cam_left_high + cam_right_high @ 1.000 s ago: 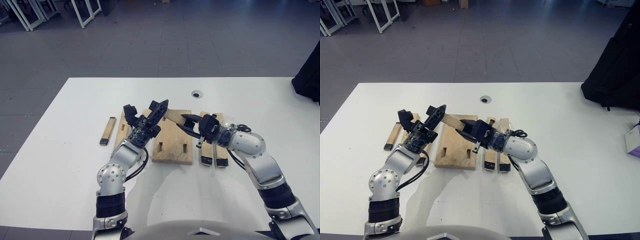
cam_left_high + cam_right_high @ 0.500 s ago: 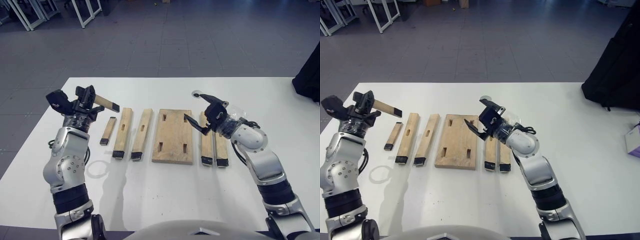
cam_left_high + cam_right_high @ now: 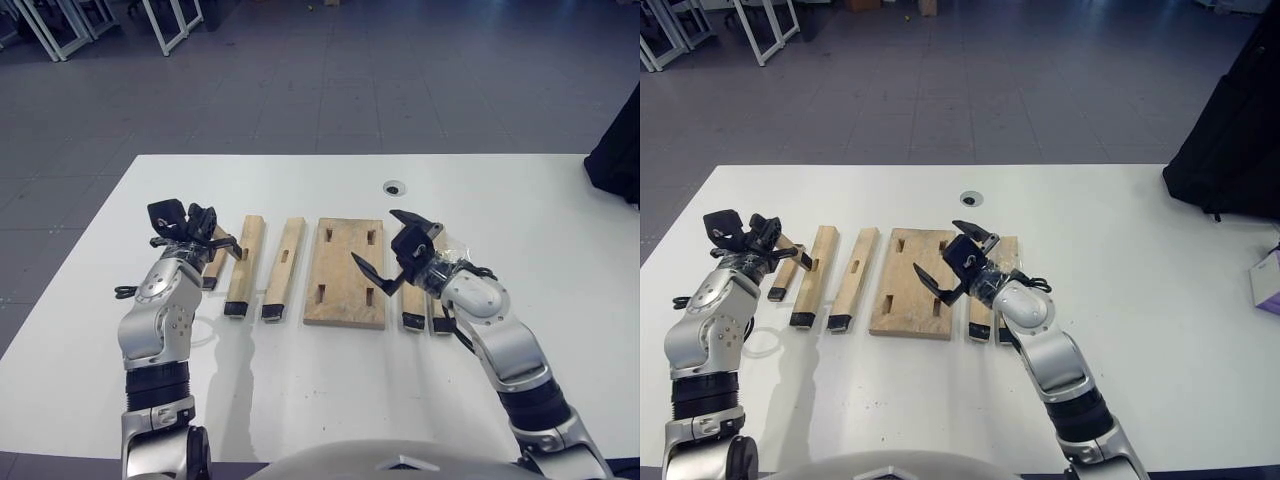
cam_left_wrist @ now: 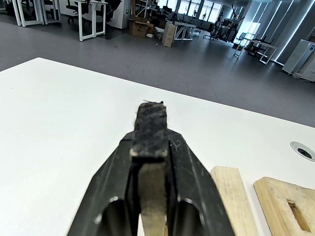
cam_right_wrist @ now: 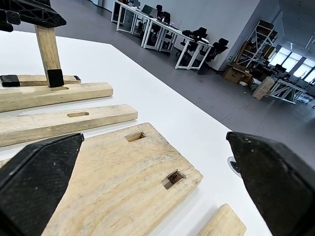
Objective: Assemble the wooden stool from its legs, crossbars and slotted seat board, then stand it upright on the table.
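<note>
The slotted seat board (image 3: pixel 345 272) lies flat mid-table. Two legs (image 3: pixel 245 265) (image 3: pixel 283 267) lie to its left and two more (image 3: pixel 413 300) (image 3: pixel 440 305) to its right. My left gripper (image 3: pixel 203 230) is shut on a short crossbar (image 3: pixel 792 252) with a black end, held tilted just above the far-left leg. Another crossbar (image 3: pixel 778 282) lies on the table under it. My right gripper (image 3: pixel 372 236) hangs open over the board's right side, nothing between its fingers (image 5: pixel 34 182). In the left wrist view the crossbar (image 4: pixel 150 147) sits clamped between the jaws.
A round cable hole (image 3: pixel 396 187) is in the table behind the board. A faint clear ring (image 3: pixel 197 335) lies by my left arm. A black bag (image 3: pixel 1240 110) and a small purple box (image 3: pixel 1270 280) stand at the far right. The table's front is bare.
My left gripper carried the crossbar off the seat board, out to the far left, then back in and down beside the left legs. The right gripper let go, opened, and sank toward the board.
</note>
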